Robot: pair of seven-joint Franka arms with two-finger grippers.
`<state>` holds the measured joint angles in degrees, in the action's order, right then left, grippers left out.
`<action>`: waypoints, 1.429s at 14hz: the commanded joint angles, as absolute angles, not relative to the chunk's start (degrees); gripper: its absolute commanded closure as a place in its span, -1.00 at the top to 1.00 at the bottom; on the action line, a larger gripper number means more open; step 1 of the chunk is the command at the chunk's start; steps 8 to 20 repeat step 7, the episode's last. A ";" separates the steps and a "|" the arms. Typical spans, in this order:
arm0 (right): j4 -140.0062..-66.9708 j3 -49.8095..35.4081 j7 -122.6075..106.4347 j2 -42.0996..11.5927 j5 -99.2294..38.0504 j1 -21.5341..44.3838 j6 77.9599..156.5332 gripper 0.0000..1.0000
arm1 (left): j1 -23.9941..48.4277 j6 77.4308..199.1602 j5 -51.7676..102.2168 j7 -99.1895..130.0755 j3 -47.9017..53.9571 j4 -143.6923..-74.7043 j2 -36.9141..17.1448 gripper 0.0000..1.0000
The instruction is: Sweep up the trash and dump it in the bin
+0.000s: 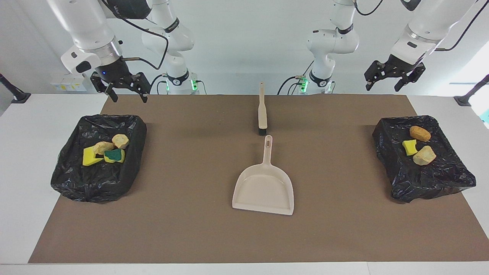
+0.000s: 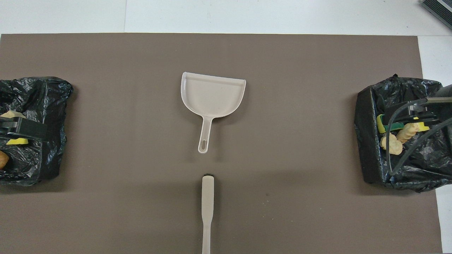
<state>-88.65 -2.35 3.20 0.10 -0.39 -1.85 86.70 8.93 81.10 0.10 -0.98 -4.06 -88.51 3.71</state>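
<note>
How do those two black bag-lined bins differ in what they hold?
The black bag-lined bin at the right arm's end holds four scraps, one green-faced sponge bit among them. The black bag-lined bin at the left arm's end holds three, one an orange-brown bread-like chunk. Both hold yellow sponge and pale foam lumps.
</note>
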 commanded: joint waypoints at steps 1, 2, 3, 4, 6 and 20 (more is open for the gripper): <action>-90.18 -2.55 4.13 1.32 -1.32 -2.29 87.89 1.00 | 8.88 79.54 -0.26 -1.76 -4.31 -86.57 2.90 1.00; -90.18 -2.55 4.13 1.23 -1.32 -2.29 87.89 1.00 | 8.88 80.06 -0.18 -1.76 -4.31 -86.66 3.07 1.00; -90.18 -2.55 4.04 1.32 -1.32 -2.29 87.89 1.00 | 8.88 80.59 -0.26 -1.76 -4.31 -86.66 2.99 1.00; -90.18 -2.55 4.04 1.32 -1.32 -2.29 87.89 1.00 | 8.88 80.77 -0.18 -1.76 -4.31 -86.66 2.99 1.00; -90.18 -2.55 4.13 1.23 -1.32 -2.29 87.89 1.00 | 8.88 81.12 -0.18 -1.67 -4.31 -86.66 2.99 1.00; -90.26 -2.46 4.04 1.32 -1.32 -2.29 87.72 1.00 | 8.88 81.21 -0.18 -1.67 -4.31 -86.66 2.99 1.00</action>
